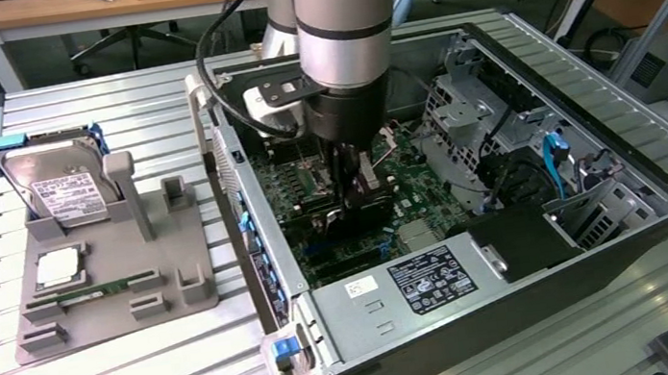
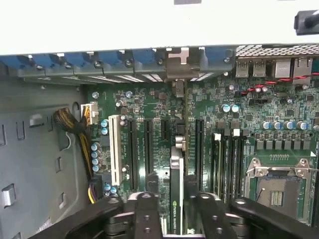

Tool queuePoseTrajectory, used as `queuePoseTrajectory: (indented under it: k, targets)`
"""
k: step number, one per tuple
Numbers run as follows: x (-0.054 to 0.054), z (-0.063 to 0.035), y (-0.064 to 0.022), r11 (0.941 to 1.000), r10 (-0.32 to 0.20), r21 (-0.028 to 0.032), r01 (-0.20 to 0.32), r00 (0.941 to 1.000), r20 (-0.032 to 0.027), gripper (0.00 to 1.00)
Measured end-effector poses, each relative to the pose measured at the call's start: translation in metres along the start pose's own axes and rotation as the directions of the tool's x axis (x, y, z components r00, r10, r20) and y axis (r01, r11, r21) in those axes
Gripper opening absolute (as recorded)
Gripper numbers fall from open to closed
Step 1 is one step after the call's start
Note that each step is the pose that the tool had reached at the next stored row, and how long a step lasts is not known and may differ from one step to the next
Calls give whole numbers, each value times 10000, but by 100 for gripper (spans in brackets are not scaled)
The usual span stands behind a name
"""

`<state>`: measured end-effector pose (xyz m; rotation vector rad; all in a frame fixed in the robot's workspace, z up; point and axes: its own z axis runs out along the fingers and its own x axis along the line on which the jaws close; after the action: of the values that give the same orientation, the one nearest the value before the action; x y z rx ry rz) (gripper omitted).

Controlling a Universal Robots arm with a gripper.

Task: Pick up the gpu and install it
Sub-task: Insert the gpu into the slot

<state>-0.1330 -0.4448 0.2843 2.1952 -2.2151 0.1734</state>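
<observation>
The gpu (image 2: 176, 184) stands on edge on the green motherboard (image 2: 149, 107) inside the open computer case (image 1: 268, 254). Its green board and a black strip with a logo face the wrist camera, and its silver bracket (image 2: 177, 67) sits at the case's rear slot openings. My gripper (image 2: 175, 216) straddles the card's near end from above. In the exterior view the arm reaches straight down into the case, with the gripper (image 1: 355, 199) low over the board on the dark gpu (image 1: 364, 215).
A grey fixture (image 1: 179, 285) at the exterior view's left holds a silver hard drive (image 1: 63, 189), a processor chip (image 1: 57, 268) and a memory stick (image 1: 89, 294). In the case are a power supply (image 1: 431, 281), a drive cage (image 1: 467, 112), cables and the processor socket (image 2: 276, 184).
</observation>
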Motion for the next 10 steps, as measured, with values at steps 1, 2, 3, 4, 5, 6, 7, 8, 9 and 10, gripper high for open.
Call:
queuePoseTrajectory:
  k: [1,2,3,4,5,6,7,8,9,10]
  targets:
    - [-7,0,-11,10000,-8,-14,8,10000,-4,25]
    - [-13,0,-26,10000,-20,-31,20,10000,-4,19]
    - [-16,2,-56,10000,-37,-57,37,10000,-2,13]
    - [-18,4,-86,10000,-52,-83,52,10000,-1,13]
    - [-20,10,-167,9998,-78,-160,78,10000,0,11]
    - [-20,15,-243,9997,-95,-238,95,10000,0,11]
    - [-21,19,-288,9995,-106,-285,106,9999,1,11]
    - [-22,22,-333,9994,-113,-335,113,9999,2,11]
    - [-23,27,-396,9991,-124,-403,124,9999,2,11]
    - [-24,33,-463,9988,-136,-476,136,9999,4,11]
